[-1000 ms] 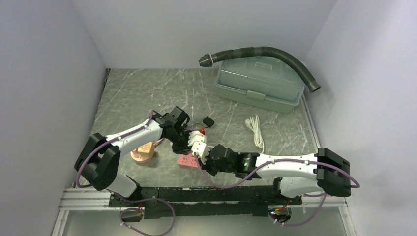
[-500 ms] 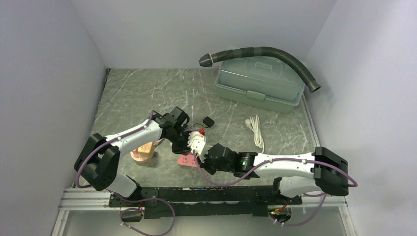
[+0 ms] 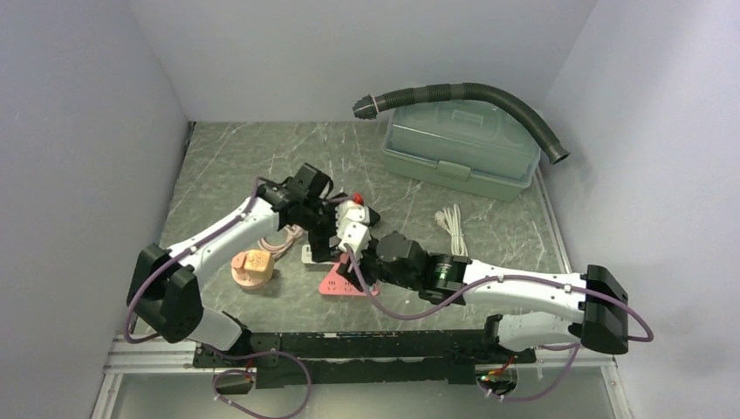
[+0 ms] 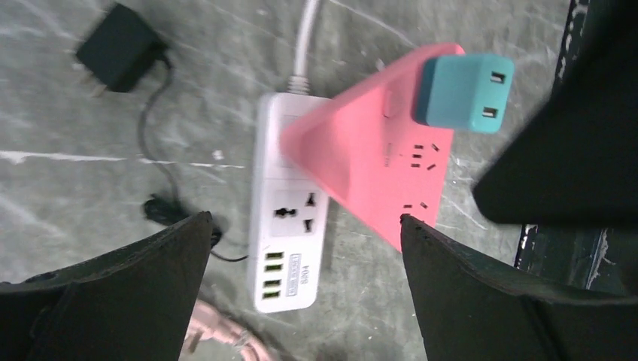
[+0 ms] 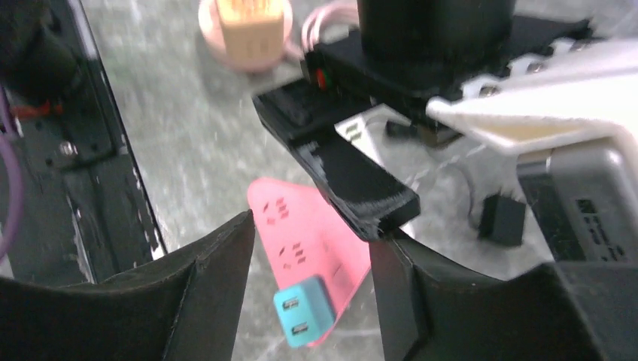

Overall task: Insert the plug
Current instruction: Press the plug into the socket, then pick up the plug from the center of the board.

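Observation:
A teal plug (image 4: 463, 90) sits on the end of the face of a pink power strip (image 4: 376, 158); its prongs are hidden. The pink strip leans over a white power strip (image 4: 290, 226). My left gripper (image 4: 302, 222) hangs above both strips, jaws wide open and holding nothing. My right gripper (image 5: 310, 233) is open too, above the pink strip (image 5: 301, 226) and the teal plug (image 5: 303, 310), touching neither. In the top view the left gripper (image 3: 327, 240) and right gripper (image 3: 359, 266) stand close together over the pink strip (image 3: 336, 284).
A black adapter (image 4: 120, 49) with a thin cord lies beyond the white strip. A tan plug in a pink dish (image 3: 253, 266) and a pink cable (image 3: 292, 237) sit to the left. A coiled white cable (image 3: 452, 229), green box (image 3: 458, 144) and grey hose (image 3: 489, 94) lie at the back right.
Both grippers have opened. The left gripper drew back toward the far side and the right gripper followed. The pink strip with the teal plug now rests free on the table.

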{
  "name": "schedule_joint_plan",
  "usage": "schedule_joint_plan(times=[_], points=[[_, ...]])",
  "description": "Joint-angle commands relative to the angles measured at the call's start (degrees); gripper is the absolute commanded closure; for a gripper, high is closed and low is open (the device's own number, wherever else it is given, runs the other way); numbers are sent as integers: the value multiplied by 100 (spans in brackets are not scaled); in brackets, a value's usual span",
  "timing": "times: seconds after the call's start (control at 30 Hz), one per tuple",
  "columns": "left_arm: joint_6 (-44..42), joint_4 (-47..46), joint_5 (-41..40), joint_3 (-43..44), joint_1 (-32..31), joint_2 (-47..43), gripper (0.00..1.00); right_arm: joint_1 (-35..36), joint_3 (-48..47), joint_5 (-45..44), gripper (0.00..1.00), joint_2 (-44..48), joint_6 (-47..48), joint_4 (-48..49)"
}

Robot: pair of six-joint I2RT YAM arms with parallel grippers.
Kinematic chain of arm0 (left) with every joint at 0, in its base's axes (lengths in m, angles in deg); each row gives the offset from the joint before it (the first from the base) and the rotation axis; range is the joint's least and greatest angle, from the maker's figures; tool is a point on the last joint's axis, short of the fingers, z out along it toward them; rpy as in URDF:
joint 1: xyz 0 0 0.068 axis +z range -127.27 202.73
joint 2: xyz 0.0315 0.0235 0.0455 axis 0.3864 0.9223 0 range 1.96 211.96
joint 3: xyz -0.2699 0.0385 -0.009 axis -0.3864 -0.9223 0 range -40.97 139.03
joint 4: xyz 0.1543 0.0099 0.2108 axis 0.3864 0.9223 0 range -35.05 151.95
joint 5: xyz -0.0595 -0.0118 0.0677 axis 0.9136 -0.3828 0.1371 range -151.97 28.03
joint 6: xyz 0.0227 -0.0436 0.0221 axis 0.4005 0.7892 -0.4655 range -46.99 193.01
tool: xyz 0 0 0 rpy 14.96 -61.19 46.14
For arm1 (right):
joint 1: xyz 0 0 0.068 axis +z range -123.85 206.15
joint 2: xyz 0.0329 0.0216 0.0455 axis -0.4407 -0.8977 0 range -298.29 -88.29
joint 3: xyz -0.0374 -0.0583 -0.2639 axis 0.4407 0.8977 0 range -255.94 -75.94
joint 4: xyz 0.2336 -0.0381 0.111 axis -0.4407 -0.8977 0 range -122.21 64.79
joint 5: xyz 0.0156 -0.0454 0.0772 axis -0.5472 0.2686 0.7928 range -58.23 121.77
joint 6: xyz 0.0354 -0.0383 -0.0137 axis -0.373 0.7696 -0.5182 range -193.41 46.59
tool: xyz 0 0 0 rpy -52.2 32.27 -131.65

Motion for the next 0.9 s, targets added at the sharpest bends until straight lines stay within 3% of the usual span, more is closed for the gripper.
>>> schedule_joint_plan(times=[0.0,0.03,0.07,0.17,0.33,0.57,0.63,0.73,0.87], points=[[348,357,148,599,278,-288,0,-129,-735,-371,31,312,190,-89],[364,423,180,681,387,-292,0,-234,-809,-405,25,381,156,-125],[381,504,255,749,528,-292,0,-429,-888,-379,5,441,111,-165],[453,671,393,859,928,-320,0,-965,-1020,-228,0,493,-114,-257],[420,736,548,736,1378,-618,0,-1862,-897,-45,0,98,-735,52],[889,218,263,1035,1829,-955,0,-2517,-1564,-399,1,-1619,-637,-58],[1180,185,28,1161,1943,-940,0,-2541,-1603,-423,8,-2072,-454,147],[1287,487,-45,1386,2165,-820,0,-2615,-1828,-435,27,-2784,-408,282],[1262,723,78,1534,2442,-752,0,-2704,-1948,-335,31,-3194,-406,499]])
